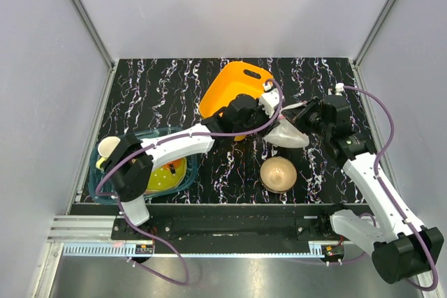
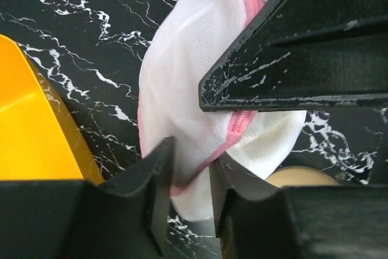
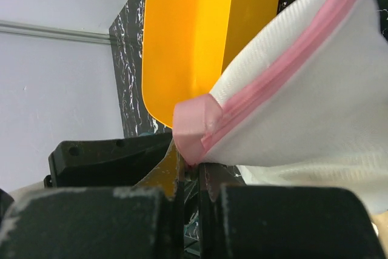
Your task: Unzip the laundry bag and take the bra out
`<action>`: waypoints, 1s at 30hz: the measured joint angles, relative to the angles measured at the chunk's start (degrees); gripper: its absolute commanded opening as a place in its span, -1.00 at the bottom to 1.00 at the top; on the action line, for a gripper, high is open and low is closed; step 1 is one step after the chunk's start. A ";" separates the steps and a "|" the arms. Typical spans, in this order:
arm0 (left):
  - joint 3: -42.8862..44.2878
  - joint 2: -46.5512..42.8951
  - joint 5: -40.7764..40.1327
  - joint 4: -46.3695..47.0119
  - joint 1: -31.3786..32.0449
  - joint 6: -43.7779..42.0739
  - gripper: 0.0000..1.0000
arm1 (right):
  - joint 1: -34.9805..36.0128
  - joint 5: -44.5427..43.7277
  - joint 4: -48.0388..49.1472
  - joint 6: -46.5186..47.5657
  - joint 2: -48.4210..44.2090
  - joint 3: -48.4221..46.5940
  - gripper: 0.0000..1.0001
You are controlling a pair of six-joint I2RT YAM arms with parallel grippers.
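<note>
The laundry bag [image 1: 288, 136], white mesh with pink zipper trim, hangs between my two grippers just above the table, right of centre. My left gripper [image 1: 276, 118] is closing on the bag's pink-trimmed edge; the left wrist view shows the bag [image 2: 182, 71] between the jaws [image 2: 191, 180]. My right gripper [image 1: 302, 118] is shut on the pink zipper end, right under the pink tab [image 3: 194, 122] of the bag [image 3: 315, 119]; its jaws [image 3: 193, 171] are almost touching. The zipper looks closed along the trim. The bra is hidden.
An orange plastic basket [image 1: 230, 88] lies tipped just behind the left gripper, and shows in both wrist views [image 2: 30, 125] [image 3: 194, 28]. A stiff tan bowl [image 1: 277, 172] sits in front of the bag. A teal tray [image 1: 101, 197] with a yellow item stands at the near left.
</note>
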State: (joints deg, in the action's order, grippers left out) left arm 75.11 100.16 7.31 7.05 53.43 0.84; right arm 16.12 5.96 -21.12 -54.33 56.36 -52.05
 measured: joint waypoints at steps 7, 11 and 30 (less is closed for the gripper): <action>0.35 0.31 -0.81 1.51 0.11 -1.40 -1.00 | -0.02 -0.26 -0.11 0.74 -0.59 0.00 1.00; -2.84 -1.81 -1.75 2.54 -0.11 -2.78 -1.00 | -0.90 -0.09 -2.73 4.42 -0.76 -1.38 0.99; -16.90 -11.91 -1.09 19.76 -1.20 -7.74 -1.00 | -26.40 26.75 4.52 -0.31 4.79 0.96 0.86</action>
State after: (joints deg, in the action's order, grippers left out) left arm 58.22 88.25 6.22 26.81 52.23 -6.90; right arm -10.28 32.71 -16.60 -54.63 61.14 -51.09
